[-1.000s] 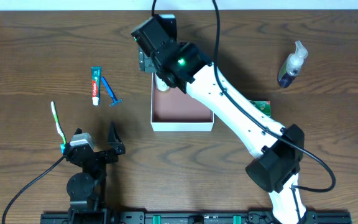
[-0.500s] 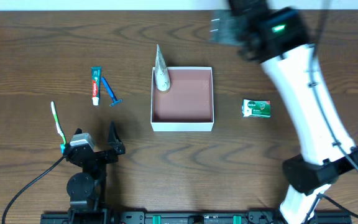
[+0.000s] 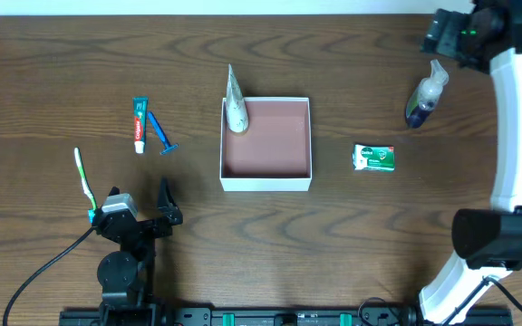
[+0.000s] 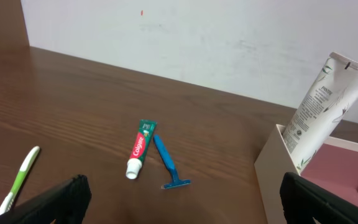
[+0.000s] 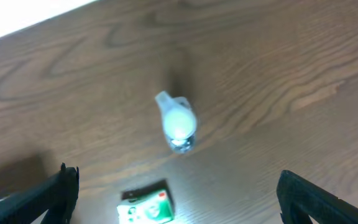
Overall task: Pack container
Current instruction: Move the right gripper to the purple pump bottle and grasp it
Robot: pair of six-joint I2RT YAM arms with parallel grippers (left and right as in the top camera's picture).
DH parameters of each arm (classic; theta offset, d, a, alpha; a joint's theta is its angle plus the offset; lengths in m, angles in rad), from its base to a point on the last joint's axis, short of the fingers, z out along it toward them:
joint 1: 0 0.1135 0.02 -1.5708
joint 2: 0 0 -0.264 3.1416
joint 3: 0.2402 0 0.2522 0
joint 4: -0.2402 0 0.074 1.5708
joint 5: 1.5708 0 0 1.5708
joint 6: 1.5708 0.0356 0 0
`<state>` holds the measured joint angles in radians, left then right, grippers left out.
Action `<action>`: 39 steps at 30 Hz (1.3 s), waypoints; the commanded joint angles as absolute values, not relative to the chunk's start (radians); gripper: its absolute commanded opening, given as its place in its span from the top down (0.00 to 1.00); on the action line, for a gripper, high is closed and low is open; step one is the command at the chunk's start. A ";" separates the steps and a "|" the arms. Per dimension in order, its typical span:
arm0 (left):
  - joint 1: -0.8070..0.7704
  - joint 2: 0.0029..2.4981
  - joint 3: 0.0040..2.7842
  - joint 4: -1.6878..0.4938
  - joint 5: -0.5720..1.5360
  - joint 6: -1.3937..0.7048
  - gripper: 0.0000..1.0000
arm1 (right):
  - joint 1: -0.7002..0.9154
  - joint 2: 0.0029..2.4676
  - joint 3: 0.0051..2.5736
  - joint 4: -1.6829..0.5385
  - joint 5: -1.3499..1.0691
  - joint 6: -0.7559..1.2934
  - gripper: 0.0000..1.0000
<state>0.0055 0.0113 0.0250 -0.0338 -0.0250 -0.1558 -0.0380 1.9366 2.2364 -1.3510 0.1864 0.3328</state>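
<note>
Swinging away from the container (image 3: 265, 184), the right pincer (image 5: 178, 176) now hovers, released, above a spray bottle (image 3: 421, 98).
A white tube (image 3: 235, 104) it just let go leans in the container's far-left corner, mid-desk (image 3: 43, 72). The left pincer (image 3: 140, 204) rests released. One item looks packed; bottle, soap (image 3: 374, 158), toothpaste (image 3: 139, 124), razor (image 3: 162, 134) and toothbrush (image 3: 84, 178) remain outside.

Even bright light, soft shadows; right wrist view motion-blurred
</note>
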 commanded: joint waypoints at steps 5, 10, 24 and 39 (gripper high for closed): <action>0.011 0.010 0.004 -0.071 -0.030 -0.142 0.02 | -0.133 1.933 2.048 -1.248 0.004 0.072 0.01; 0.011 0.010 0.004 -0.071 -0.030 -0.142 0.02 | -0.140 1.933 1.914 -1.129 -0.059 -0.007 0.07; 0.011 0.010 0.004 -0.071 -0.030 -0.142 0.02 | -0.139 1.933 1.662 -0.853 -0.060 -0.061 0.28; 0.011 0.010 0.004 -0.071 -0.030 -0.142 0.02 | -0.139 1.933 1.628 -0.732 -0.056 -0.085 0.40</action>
<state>0.0055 0.0113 0.0250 -0.0341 -0.0250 -0.1558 -0.1390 1.9366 1.6341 -0.7395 -0.0532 -0.0639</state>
